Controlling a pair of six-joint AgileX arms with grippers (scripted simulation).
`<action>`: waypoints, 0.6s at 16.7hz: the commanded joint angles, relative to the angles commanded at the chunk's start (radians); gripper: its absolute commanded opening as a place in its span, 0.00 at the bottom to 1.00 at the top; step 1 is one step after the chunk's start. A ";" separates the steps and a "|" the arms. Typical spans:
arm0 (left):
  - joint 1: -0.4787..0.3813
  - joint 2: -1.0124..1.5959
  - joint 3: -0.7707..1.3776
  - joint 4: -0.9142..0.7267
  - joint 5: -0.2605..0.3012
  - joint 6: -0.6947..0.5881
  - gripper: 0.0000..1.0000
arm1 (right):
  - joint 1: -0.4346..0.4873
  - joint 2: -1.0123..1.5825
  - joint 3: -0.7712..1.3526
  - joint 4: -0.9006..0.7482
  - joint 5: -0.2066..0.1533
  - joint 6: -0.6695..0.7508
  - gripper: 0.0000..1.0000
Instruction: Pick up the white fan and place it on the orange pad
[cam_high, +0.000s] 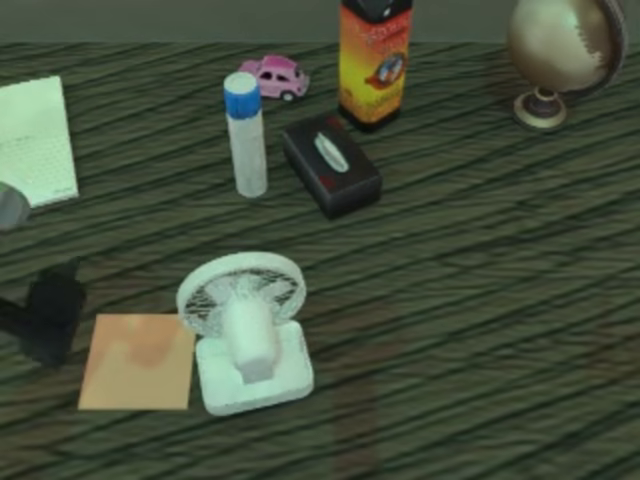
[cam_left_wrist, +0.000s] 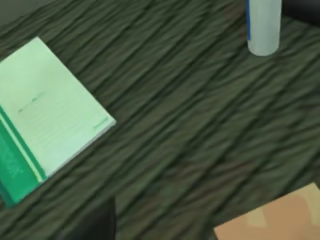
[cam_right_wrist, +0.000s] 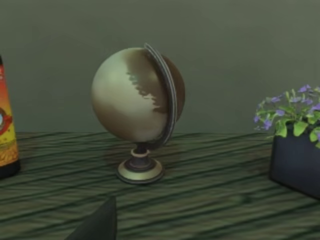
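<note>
Notepad (cam_high: 35, 140), blue-capped bottle (cam_high: 245, 135), pink toy car (cam_high: 275, 76), tissue box (cam_high: 331, 165), globe (cam_high: 560, 50).

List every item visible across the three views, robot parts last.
white fan: 1, white, front centre, right of the pad, touching its edge
orange pad: 1, pale orange, front left
bottle: 1, white, blue cap, centre back
toy car: 1, pink, back
tissue box: 1, black, centre
tall bottle: 1, orange-black, back
globe: 1, tan-brown, back right
notepad: 1, white-green, left edge
potted plant: 1, purple flowers, dark pot, near globe
left end effector: 1, dark, left of pad
</note>
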 joint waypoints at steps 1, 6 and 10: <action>-0.031 0.103 0.091 -0.073 0.000 0.038 1.00 | 0.000 0.000 0.000 0.000 0.000 0.000 1.00; -0.183 0.618 0.545 -0.434 -0.003 0.224 1.00 | 0.000 0.000 0.000 0.000 0.000 0.000 1.00; -0.285 0.962 0.854 -0.675 -0.004 0.349 1.00 | 0.000 0.000 0.000 0.000 0.000 0.000 1.00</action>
